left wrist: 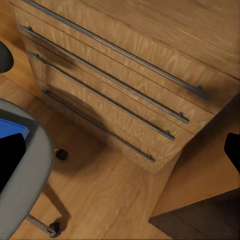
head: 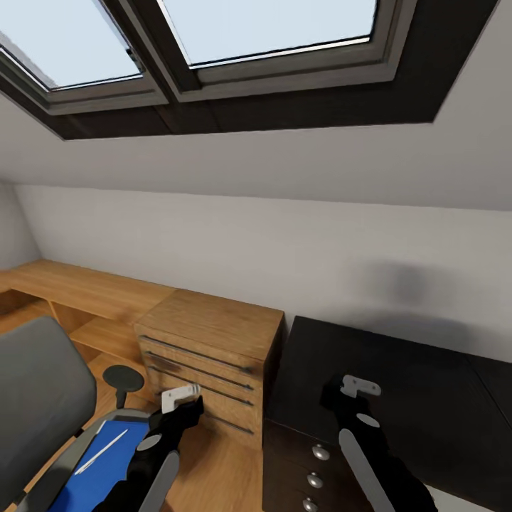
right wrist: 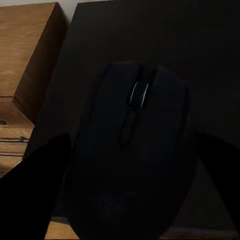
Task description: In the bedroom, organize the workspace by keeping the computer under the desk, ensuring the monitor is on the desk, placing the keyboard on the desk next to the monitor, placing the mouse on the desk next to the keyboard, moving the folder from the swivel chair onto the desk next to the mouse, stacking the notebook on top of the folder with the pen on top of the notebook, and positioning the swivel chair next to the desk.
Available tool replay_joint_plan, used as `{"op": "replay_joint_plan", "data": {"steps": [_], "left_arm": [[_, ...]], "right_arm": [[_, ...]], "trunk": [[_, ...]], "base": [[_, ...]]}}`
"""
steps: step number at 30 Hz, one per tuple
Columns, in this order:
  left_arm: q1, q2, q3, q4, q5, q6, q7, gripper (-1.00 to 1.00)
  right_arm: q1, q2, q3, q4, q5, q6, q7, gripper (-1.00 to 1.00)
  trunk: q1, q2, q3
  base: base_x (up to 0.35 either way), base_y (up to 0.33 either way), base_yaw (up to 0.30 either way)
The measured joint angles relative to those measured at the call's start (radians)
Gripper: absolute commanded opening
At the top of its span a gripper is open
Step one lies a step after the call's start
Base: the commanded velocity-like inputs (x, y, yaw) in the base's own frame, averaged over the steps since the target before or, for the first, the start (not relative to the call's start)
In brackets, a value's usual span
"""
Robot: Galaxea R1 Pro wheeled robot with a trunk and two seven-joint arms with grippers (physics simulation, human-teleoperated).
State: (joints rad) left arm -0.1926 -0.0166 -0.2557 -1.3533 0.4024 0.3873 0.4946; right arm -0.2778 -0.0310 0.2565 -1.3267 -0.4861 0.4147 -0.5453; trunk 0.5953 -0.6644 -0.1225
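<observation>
Risk at hand: right gripper (right wrist: 131, 165) clamps small dark rounded mouse (right wrist: 132, 150) above glossy black desk (head: 419, 398); a slack squeeze could drop it edgeward. Left gripper's (head: 183, 398) jaw state cannot be told.

Wooden drawer unit (left wrist: 125, 85) w/ bar handles; swivel chair (left wrist: 27, 185) edge, folder (left wrist: 12, 131) corner.

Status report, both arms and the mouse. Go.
Right gripper shut on mouse, over desk. Left gripper empty, jaw state unclear, right of swivel chair. Folder on seat.

Skylight windows (head: 213, 43) above a wooden drawer chest (head: 206, 355).
</observation>
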Motion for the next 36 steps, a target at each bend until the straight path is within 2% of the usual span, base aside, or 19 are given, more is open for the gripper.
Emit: {"op": "replay_joint_plan", "data": {"steps": [3, 5, 7, 9, 13, 20, 26, 29, 36], "left_arm": [[0.013, 0.0, -0.001, -0.016, 0.0, 0.001, 0.0, 1.0], [0.019, 0.0, -0.002, -0.027, 0.0, 0.001, 0.0, 1.0], [0.024, 0.001, -0.002, -0.045, 0.0, 0.001, 0.0, 1.0], [0.032, 0.001, -0.002, -0.071, 0.0, 0.001, 0.0, 1.0], [0.049, 0.0, -0.006, -0.087, 0.0, 0.001, 0.0, 1.0], [0.054, 0.0, -0.018, -0.09, 0.0, 0.001, 0.0, 1.0], [0.056, 0.0, -0.018, -0.108, 0.001, 0.002, 0.0, 1.0], [0.079, 0.001, -0.017, -0.162, 0.001, 0.003, 0.0, 1.0], [0.086, 0.0, -0.017, -0.179, 0.003, 0.003, 0.0, 1.0]], "right_arm": [[-0.046, 0.003, 0.0, 0.066, 0.0, 0.037, 0.04, -1.0], [-0.101, 0.004, 0.0, 0.13, 0.0, 0.057, 0.069, -1.0], [-0.178, 0.004, -0.001, 0.237, 0.0, 0.072, 0.118, -1.0], [-0.276, 0.005, -0.002, 0.397, -0.001, 0.079, 0.207, -1.0], [-0.344, 0.006, -0.003, 0.539, -0.001, 0.075, 0.301, -1.0], [-0.356, 0.012, -0.004, 0.574, 0.0, 0.004, 0.318, -1.0], [-0.356, 0.015, -0.005, 0.579, 0.0, -0.004, 0.316, -1.0], [-0.356, 0.017, -0.003, 0.585, 0.0, -0.002, 0.315, -1.0], [-0.355, 0.016, -0.003, 0.586, 0.0, 0.009, 0.315, -1.0]], "trunk": [[0.0, 0.0, 0.0], [0.0, 0.0, 0.0], [0.0, 0.0, 0.0], [0.0, 0.0, 0.0], [0.0, 0.0, 0.0], [0.0, 0.0, 0.0], [0.0, 0.0, 0.0], [0.0, 0.0, -0.001], [0.0, 0.0, -0.005]], "base": [[0.001, 0.0, 0.0], [0.0, 0.0, 0.0], [0.0, 0.0, 0.0], [0.0, 0.0, 0.0], [0.0, 0.0, 0.0], [0.0, 0.0, 0.0], [0.0, 0.0, 0.072], [0.0, 0.0, 0.224], [0.0, 0.0, 0.25]]}}
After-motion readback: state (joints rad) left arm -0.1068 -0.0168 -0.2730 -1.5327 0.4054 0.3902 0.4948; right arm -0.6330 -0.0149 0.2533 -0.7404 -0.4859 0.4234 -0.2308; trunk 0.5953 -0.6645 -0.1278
